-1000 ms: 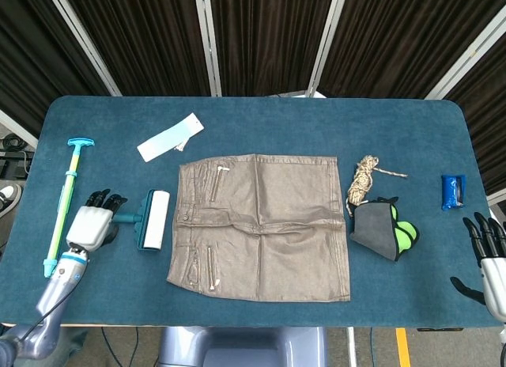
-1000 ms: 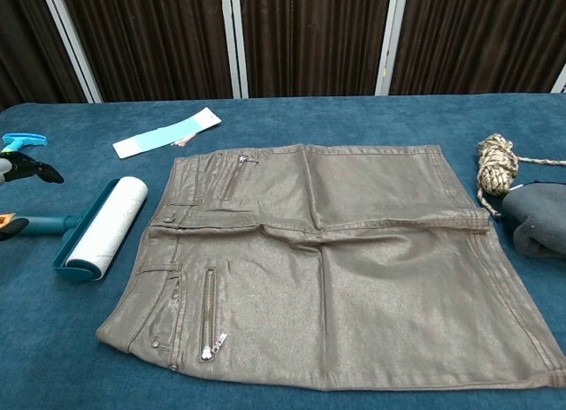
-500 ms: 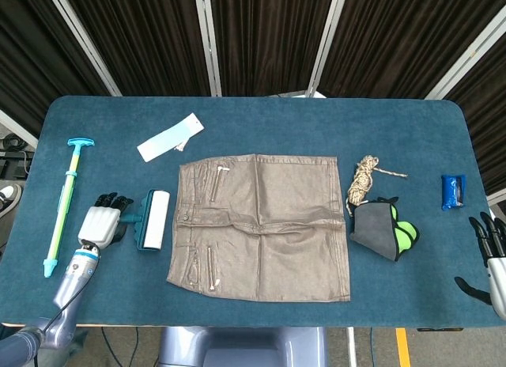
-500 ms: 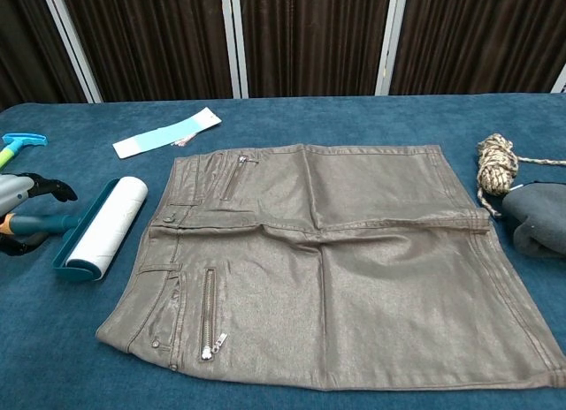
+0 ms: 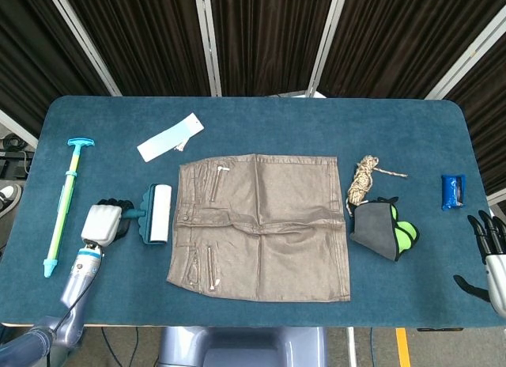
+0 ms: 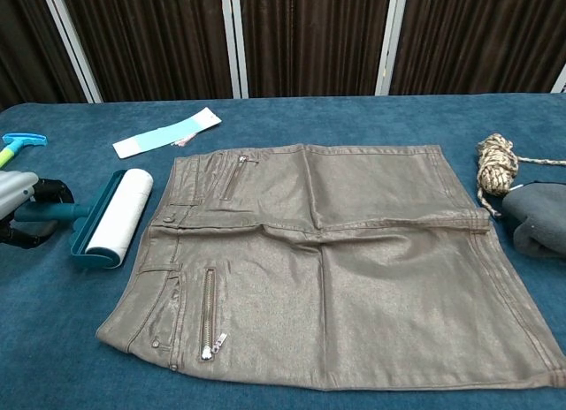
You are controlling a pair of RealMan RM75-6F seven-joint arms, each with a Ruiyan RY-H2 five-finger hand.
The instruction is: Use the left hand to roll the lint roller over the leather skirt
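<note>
From the head view, one brown leather skirt (image 5: 259, 227) lies flat at the middle of the blue table (image 5: 261, 118), waistband toward the robot's left. Just beside that waistband sits a single lint roller (image 5: 156, 215), its white roll in a teal frame, its handle wrapped by the dark fingers of the left hand (image 5: 103, 222), which grips it. Further left lies one long teal-and-green pump-like stick (image 5: 64, 206). One pale blue paper strip (image 5: 170, 137) rests behind the skirt. On the far side of the skirt are one coil of rope (image 5: 363, 179), one grey and lime-green folded cloth item (image 5: 383, 228) and one small blue packet (image 5: 452, 191). The right hand (image 5: 487, 253) hangs at the table's edge, fingers spread and holding nothing.

From the chest view, the lint roller (image 6: 112, 217) lies on the table close to the skirt's (image 6: 336, 260) waistband, apart from it. The left hand (image 6: 28, 214) is closed around the handle at the frame's edge. The paper strip (image 6: 166, 132), rope (image 6: 497, 163) and grey cloth (image 6: 537, 217) also show.
</note>
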